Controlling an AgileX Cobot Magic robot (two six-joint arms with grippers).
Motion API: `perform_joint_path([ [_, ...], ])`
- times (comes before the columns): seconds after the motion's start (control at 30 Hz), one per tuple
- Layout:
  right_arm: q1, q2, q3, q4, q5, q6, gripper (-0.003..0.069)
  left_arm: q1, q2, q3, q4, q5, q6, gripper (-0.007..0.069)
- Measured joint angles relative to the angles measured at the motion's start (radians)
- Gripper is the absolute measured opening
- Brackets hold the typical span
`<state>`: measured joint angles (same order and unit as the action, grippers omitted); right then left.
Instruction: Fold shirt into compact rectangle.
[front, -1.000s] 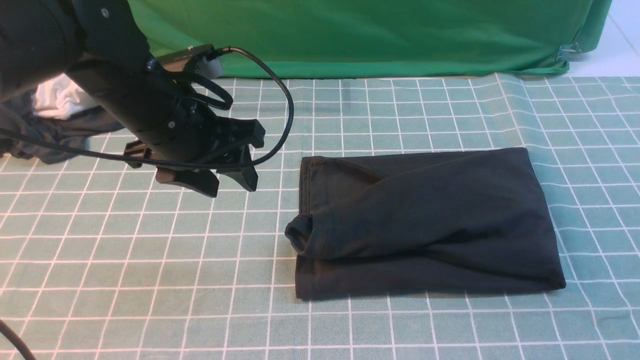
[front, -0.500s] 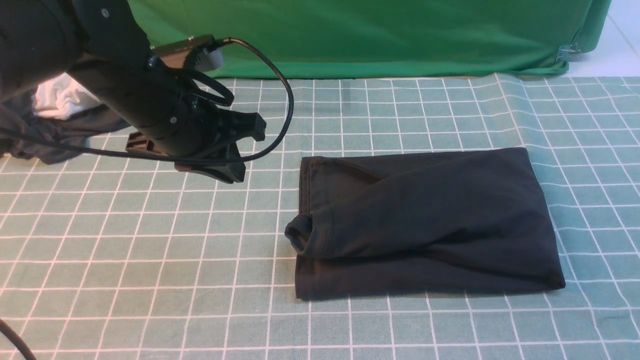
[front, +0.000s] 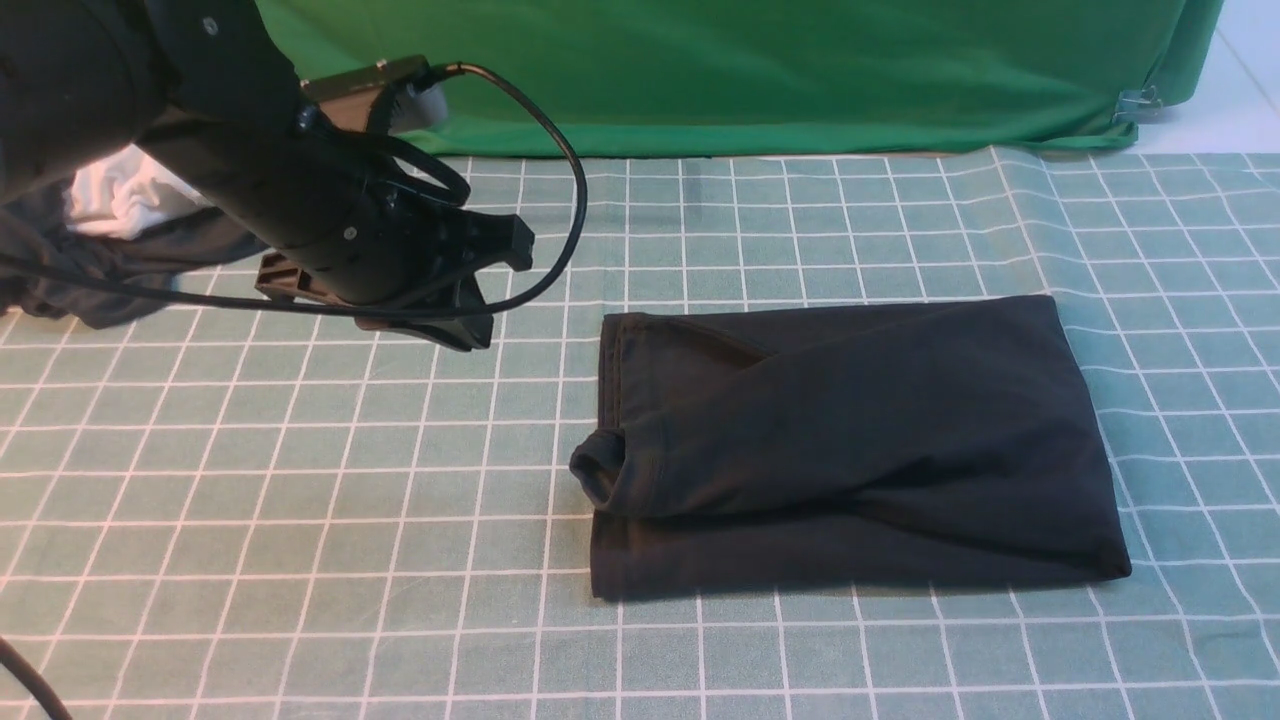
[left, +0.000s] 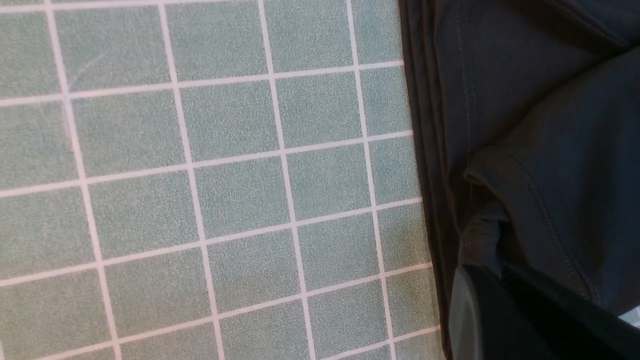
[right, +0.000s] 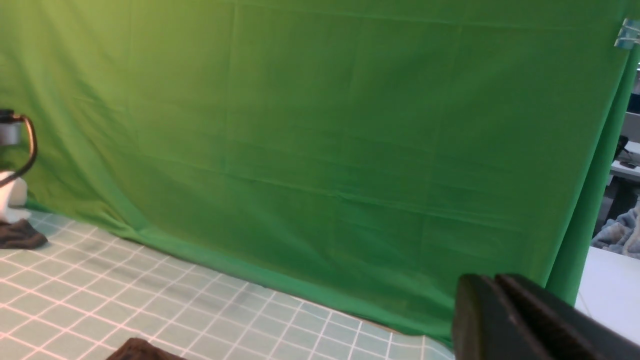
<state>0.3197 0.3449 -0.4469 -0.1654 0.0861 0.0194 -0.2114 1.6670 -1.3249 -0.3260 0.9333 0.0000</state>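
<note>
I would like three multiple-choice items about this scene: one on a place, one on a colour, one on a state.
1. Where does the folded shirt lie, relative to the left pincer?
A. To its right, on the checked cloth
B. Under the green backdrop's clip
C. On the white cloth

2. What colour is the backdrop behind the table?
A. Blue
B. Green
C. Grey

3. What is the state of the shirt?
A. Spread flat with both sleeves out
B. Hanging from a pincer
C. Folded into a rough rectangle, one cuff sticking out at its left edge

Answers: 1 A, since the front view shows the shirt to the pincer's right, on the checked tablecloth. 2 B, since the hanging fabric is green. 3 C, since the shirt lies as a rectangle with a cuff protruding, and no pincer touches it.
</note>
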Motion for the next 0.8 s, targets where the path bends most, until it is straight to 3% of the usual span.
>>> perform_joint_path([
  [0.53, 0.000, -0.002, 0.011, 0.000, 0.031, 0.001, 0.0067, 0.000, 0.000, 0.000, 0.011, 0.001, 0.010, 0.0016],
  [0.8, -0.026, -0.107, 0.208, 0.000, 0.046, 0.002, 0.0078, 0.000, 0.000, 0.000, 0.029, -0.020, 0.010, 0.0016],
])
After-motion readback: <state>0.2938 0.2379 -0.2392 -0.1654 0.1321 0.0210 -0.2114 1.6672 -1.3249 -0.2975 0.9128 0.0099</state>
